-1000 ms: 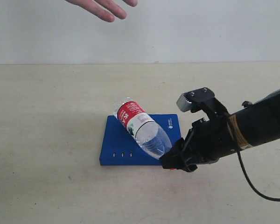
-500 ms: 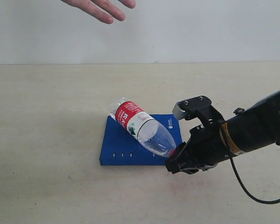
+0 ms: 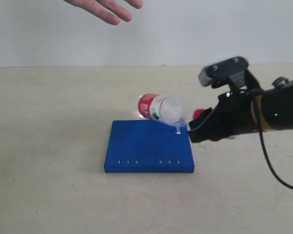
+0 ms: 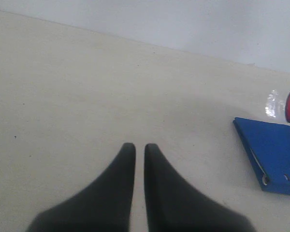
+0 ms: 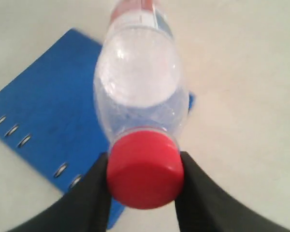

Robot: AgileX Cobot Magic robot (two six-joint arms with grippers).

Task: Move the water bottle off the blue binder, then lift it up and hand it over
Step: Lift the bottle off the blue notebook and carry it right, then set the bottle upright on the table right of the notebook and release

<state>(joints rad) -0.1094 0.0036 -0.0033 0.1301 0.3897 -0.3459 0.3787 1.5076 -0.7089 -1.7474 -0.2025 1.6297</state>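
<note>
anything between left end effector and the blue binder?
Nothing. In the left wrist view, only bare tabletop stretches from the shut left end effector to the blue binder.

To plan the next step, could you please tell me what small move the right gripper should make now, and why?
Probably carry the water bottle a little farther right, beyond the blue binder, then lay it on the table. The right gripper grips its red cap, but the bottle's body hangs over the binder's far corner, so it is not yet clear.
</note>
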